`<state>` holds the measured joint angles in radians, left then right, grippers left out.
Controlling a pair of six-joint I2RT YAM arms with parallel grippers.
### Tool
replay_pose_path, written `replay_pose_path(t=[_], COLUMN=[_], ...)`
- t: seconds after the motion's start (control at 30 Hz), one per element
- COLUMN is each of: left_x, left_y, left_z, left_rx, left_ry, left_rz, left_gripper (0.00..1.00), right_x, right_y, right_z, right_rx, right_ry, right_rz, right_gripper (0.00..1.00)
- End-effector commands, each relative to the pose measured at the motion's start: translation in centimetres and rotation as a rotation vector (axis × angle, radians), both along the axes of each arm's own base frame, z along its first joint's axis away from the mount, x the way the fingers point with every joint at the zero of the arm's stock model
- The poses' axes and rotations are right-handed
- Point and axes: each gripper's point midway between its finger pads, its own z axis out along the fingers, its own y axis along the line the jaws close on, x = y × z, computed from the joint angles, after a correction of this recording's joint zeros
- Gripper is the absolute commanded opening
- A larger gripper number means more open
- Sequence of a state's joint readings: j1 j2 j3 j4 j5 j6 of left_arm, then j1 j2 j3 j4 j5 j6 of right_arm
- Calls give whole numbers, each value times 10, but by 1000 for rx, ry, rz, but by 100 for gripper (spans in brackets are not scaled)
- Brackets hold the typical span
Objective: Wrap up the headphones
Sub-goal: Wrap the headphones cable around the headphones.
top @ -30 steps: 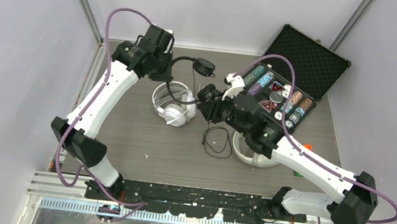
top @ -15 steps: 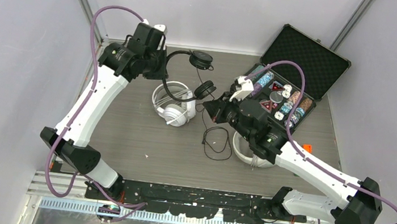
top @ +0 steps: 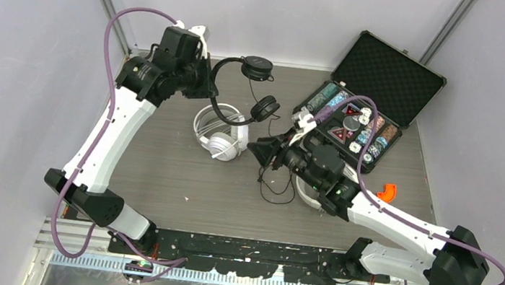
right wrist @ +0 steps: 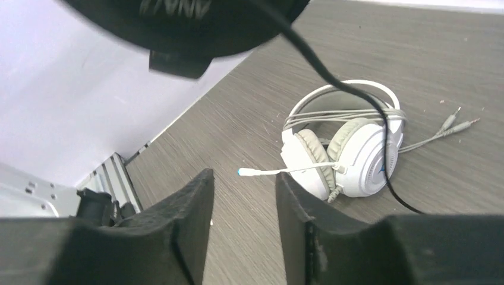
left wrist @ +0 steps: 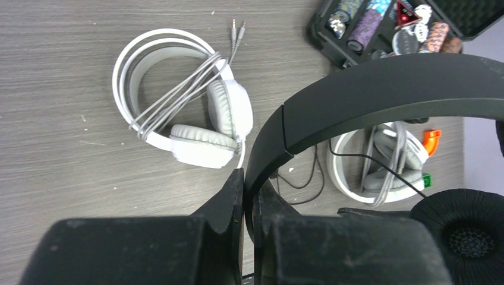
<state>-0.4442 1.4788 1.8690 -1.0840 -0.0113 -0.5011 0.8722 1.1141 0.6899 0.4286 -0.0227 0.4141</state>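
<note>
My left gripper (top: 207, 85) is shut on the band of the black headset (top: 227, 114) and holds it above the table; its two cups (top: 265, 108) hang free. In the left wrist view my gripper (left wrist: 249, 185) pinches the black band (left wrist: 380, 89). The black cable (top: 275, 182) trails down to a loose loop on the table. One white headset (top: 220, 133), its cable wrapped round it, lies under the black one. A second white headset (top: 310, 195) lies partly under my right arm. My right gripper (top: 257, 150) is open and empty, below the black cup (right wrist: 196, 18), and faces the white headset (right wrist: 350, 142).
An open black case of poker chips (top: 361, 119) stands at the back right. A small orange piece (top: 387, 192) lies right of my right arm. Grey walls close the left, back and right sides. The white headset's plugs (left wrist: 236, 27) lie on the wood table.
My left gripper has carried the black headset up. My right gripper has drawn back from the black cup toward the near side, uncovering the orange piece.
</note>
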Motion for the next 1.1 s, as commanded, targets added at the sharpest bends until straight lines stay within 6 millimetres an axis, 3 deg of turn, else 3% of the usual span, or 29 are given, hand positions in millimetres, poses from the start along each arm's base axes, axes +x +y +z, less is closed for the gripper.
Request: replay_pose_path(t=[0.0,0.1,0.37,0.5,0.67,1.07], left_x=[2,-1,-10,-15,-21,-37], left_y=[-15,-23,-23,-25,-26,-32], left_z=[42,49,69,78,85,93], left_rx=[-153,-208,-236,-257,-281,-339], left_ry=[-112,-111,-145,-159,-171,-180], left_rz=[-24,-45,-72,-88,-107,-161], left_gripper=[0,0,0,0,0,0], right_x=[-17,-18,-25,-14,-9,8], right_y=[-12,-18,-47,-57,-51,-29], right_z=[66,67,91,89,91,74], right_rx=[141,88,72,25,1,-26], right_ry=[-305,-389,-502,-530,-544,-568], right_rz=[40,25,-50,-132,-127,-118], right_gripper=[54,63,66,68,70,71])
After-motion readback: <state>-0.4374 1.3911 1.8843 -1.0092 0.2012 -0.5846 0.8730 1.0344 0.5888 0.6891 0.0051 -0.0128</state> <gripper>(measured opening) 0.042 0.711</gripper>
